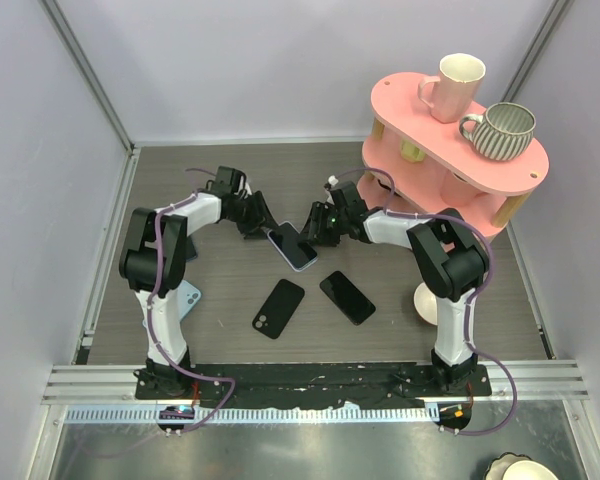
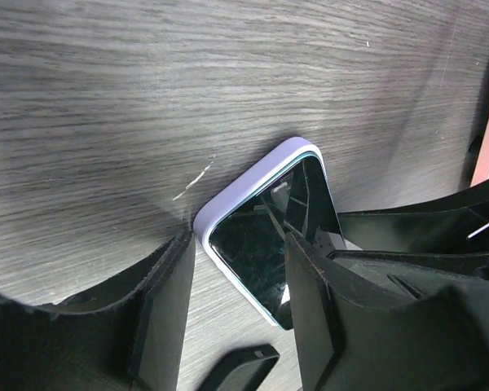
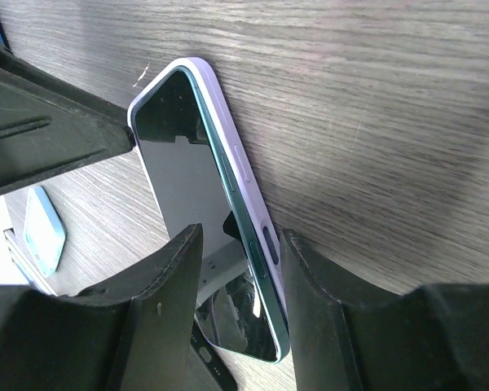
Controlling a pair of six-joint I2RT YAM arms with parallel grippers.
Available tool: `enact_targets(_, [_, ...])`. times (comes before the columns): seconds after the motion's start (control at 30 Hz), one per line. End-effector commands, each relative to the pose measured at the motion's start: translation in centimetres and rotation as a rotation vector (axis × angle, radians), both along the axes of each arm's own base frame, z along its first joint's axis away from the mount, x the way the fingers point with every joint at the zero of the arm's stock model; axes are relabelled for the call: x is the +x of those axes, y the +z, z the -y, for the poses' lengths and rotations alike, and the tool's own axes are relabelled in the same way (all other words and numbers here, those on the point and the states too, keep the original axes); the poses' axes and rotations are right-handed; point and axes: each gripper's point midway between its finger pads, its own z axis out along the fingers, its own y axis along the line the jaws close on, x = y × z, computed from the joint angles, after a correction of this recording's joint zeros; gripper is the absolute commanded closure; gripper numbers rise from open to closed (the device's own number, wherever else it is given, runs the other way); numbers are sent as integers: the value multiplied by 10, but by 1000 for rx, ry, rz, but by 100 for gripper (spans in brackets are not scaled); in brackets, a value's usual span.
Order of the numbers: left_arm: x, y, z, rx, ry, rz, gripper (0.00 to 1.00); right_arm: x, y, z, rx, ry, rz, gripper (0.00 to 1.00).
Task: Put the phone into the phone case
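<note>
The phone (image 1: 293, 247) sits mid-surface (image 2: 147, 98), seemingly partly seated in the lilac case (image 3: 220, 98), its teal edge still proud. The right jaws straddle one end of the phone and case. The left jaws straddle a corner; whether they grip, I cannot tell. Next, likely, pressing that edge home.

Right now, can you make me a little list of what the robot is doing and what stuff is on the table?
phone: mid-table, between both arms, screen dark
lilac case: wrapped around the phone's edge
left fingers: on either side of one phone corner; grip unclear
right fingers: on either side of the phone's other end; grip unclear
spare things: black case, black phone, light blue item by the left arm
pink shelf: holds a cream mug and a striped mug
</note>
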Motion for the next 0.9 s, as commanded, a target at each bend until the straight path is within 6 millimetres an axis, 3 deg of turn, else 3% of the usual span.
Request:
enact_targets(0.0, [5, 26, 0, 21, -7, 54, 46, -1, 7, -2, 18, -38, 0, 52])
enact_targets(0.03, [5, 35, -1, 23, -9, 75, 46, 0, 10, 1, 10, -47, 11, 52])
enact_targets(0.2, [-14, 32, -10, 85, 0, 28, 43, -7, 8, 14, -47, -69, -19, 52])
enact_targets(0.33, [-16, 30, -7, 55, 5, 48, 44, -12, 15, 22, -66, -73, -5, 52])
enact_targets(0.47, [-1, 35, -1, 34, 0, 62, 45, -14, 28, 26, -65, -73, 4, 51])
enact_targets(0.57, [16, 36, -8, 86, 10, 87, 45, -19, 34, 28, -60, -89, -12, 51])
enact_targets(0.87, [37, 22, -2, 98, -51, 121, 46, -32, 37, 32, -51, -108, -50, 64])
